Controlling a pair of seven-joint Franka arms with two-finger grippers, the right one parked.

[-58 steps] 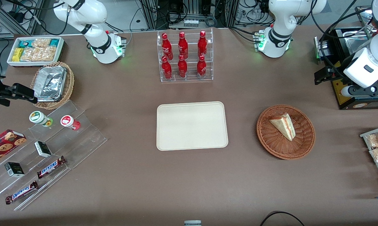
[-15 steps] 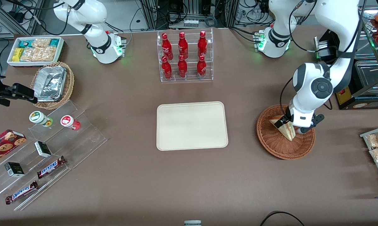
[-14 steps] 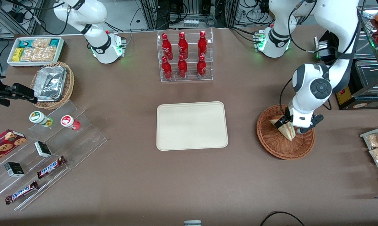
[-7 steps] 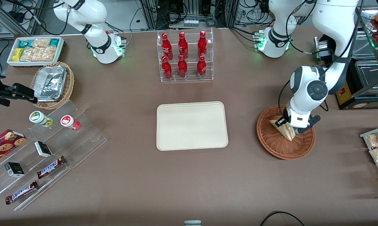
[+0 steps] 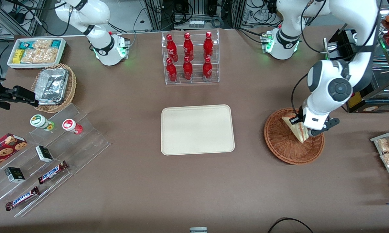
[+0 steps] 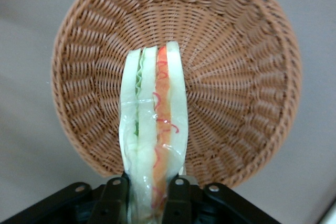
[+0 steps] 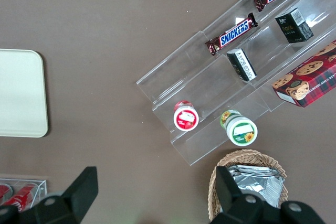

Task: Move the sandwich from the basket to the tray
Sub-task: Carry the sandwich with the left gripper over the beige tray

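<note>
Sandwich (image 6: 153, 129) wedge in tool (image 6: 148, 203)

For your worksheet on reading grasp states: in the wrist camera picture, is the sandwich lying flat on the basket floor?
No. The sandwich stands on edge, clamped between the gripper fingers, with the basket floor visible below it.
</note>
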